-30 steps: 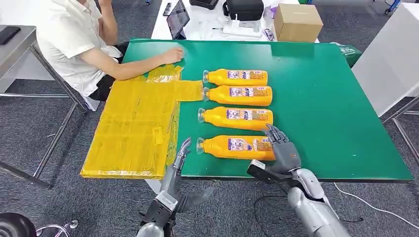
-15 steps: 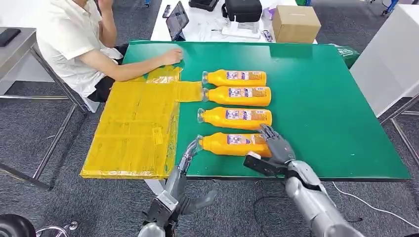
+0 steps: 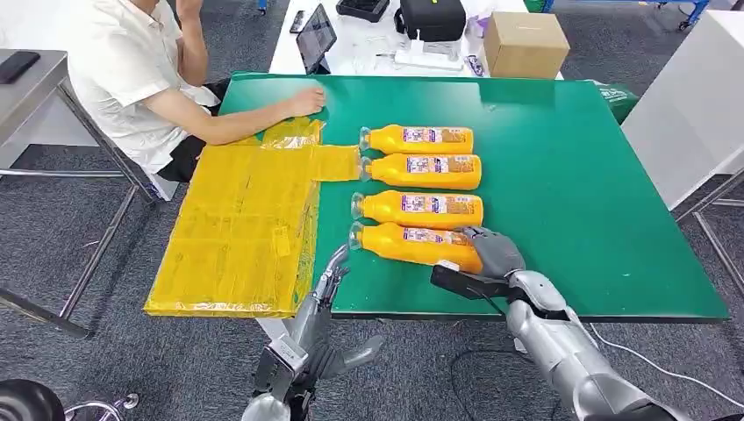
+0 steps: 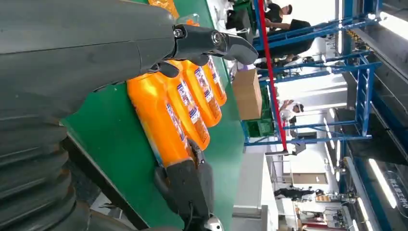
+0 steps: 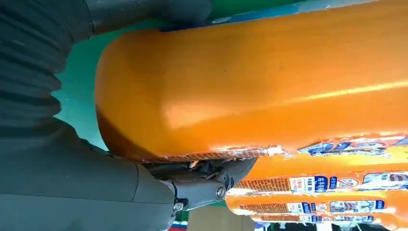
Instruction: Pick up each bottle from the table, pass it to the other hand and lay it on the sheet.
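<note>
Bottles, four of them, orange, all lying on their sides on the green tabletop (image 3: pixel 570 193), long axes running across the robot's view, necks aimed at the yellow sheet (image 3: pixel 241 228) on the left. The right hand (image 3: pixel 493 253) has its fingers wrapped around the base end of the nearest bottle (image 3: pixel 412 244), thumb on one side and darker fingers on the other, and this bottle sits slightly skewed, its neck angled toward the second bottle (image 3: pixel 419 209) and just beside that one's neck. Two further bottles (image 3: pixel 421 154) lie parallel beyond, close together. The left hand (image 3: pixel 326 282) hovers at the tabletop's near edge, fingers extended and apart, holding nothing, just short of the gripped bottle's neck. A person's hand (image 3: pixel 305 100) rests on the far corner of the sheet.
</note>
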Robot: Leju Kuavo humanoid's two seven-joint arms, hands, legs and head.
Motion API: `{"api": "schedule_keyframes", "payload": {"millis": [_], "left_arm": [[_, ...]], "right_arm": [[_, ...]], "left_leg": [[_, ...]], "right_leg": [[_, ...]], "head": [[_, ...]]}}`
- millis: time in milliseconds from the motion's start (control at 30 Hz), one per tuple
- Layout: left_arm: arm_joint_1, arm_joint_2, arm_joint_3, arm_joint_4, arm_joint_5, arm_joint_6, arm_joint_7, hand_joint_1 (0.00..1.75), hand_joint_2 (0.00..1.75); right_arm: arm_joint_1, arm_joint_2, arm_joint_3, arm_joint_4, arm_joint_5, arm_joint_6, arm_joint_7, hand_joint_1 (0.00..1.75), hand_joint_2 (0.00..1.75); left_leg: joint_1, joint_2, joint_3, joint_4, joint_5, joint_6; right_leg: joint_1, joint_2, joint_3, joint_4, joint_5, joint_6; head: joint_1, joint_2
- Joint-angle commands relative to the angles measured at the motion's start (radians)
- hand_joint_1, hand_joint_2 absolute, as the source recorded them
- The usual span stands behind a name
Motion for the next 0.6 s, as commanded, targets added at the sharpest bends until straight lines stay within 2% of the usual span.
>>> {"api": "schedule_keyframes", "payload": {"millis": [33, 133, 200, 267, 300, 367, 500, 600], "left_arm": [[-0.030, 0.023, -0.005, 0.016, 0.001, -0.008, 0.002, 0.00, 1.75], [-0.032, 0.023, -0.004, 0.017, 0.002, -0.012, 0.002, 0.00, 1.75], [-0.031, 0.019, 0.007, 0.021, 0.008, -0.005, 0.001, 0.00, 1.75], [-0.022, 0.004, 0.041, 0.020, 0.088, -0.019, 0.011, 0.00, 1.75], [-0.009, -0.018, 0.088, 0.017, 0.220, -0.058, 0.044, 0.00, 1.75], [-0.004, -0.030, 0.127, 0.030, 0.370, -0.102, 0.110, 0.00, 1.75], [0.013, -0.020, 0.144, 0.056, 0.474, -0.105, 0.116, 0.00, 1.75], [0.032, -0.022, 0.157, 0.050, 0.519, -0.093, 0.123, 0.00, 1.75]], "right_arm": [[-0.018, 0.000, 0.050, 0.121, -0.004, 0.021, -0.005, 1.75, 1.75], [0.001, 0.014, 0.023, 0.103, -0.045, -0.007, -0.055, 1.75, 1.75], [0.041, 0.045, -0.063, 0.057, -0.186, 0.038, -0.167, 1.75, 1.75], [0.087, 0.062, -0.107, -0.020, -0.268, 0.071, -0.213, 1.75, 1.75], [0.126, 0.079, -0.142, -0.091, -0.326, 0.067, -0.242, 1.75, 1.75], [0.176, 0.102, -0.170, -0.193, -0.395, 0.085, -0.264, 1.75, 1.75], [0.260, 0.123, -0.185, -0.377, -0.481, 0.081, -0.286, 1.75, 1.75], [0.290, 0.134, -0.194, -0.430, -0.508, 0.060, -0.285, 1.75, 1.75]], "left_leg": [[0.000, -0.001, 0.002, -0.001, 0.000, 0.001], [0.000, -0.001, 0.002, -0.001, 0.000, 0.001], [0.001, -0.001, 0.003, -0.001, 0.000, 0.001], [0.001, -0.001, 0.002, -0.001, 0.000, 0.001], [0.001, -0.001, 0.003, -0.002, 0.000, 0.001], [0.001, 0.000, 0.002, -0.001, 0.000, 0.000], [0.001, 0.003, 0.005, -0.003, -0.002, 0.001], [0.001, 0.000, 0.000, -0.001, -0.002, 0.001]], "right_leg": [[0.001, -0.002, 0.002, -0.001, 0.000, -0.002], [0.001, -0.002, 0.003, -0.001, 0.000, -0.002], [0.001, -0.002, 0.004, -0.002, 0.000, -0.003], [0.001, -0.002, 0.003, -0.002, 0.000, -0.002], [0.002, -0.003, 0.004, -0.003, 0.000, -0.003], [0.002, -0.001, 0.003, -0.002, 0.000, -0.002], [0.002, 0.001, 0.004, -0.002, -0.001, -0.005], [0.001, -0.001, 0.000, 0.000, -0.002, -0.003]], "head": [[0.000, 0.000], [0.000, 0.000], [0.000, 0.000], [0.000, 0.000], [0.000, 0.000], [0.000, 0.000], [0.000, 0.000], [0.000, 0.000]]}}
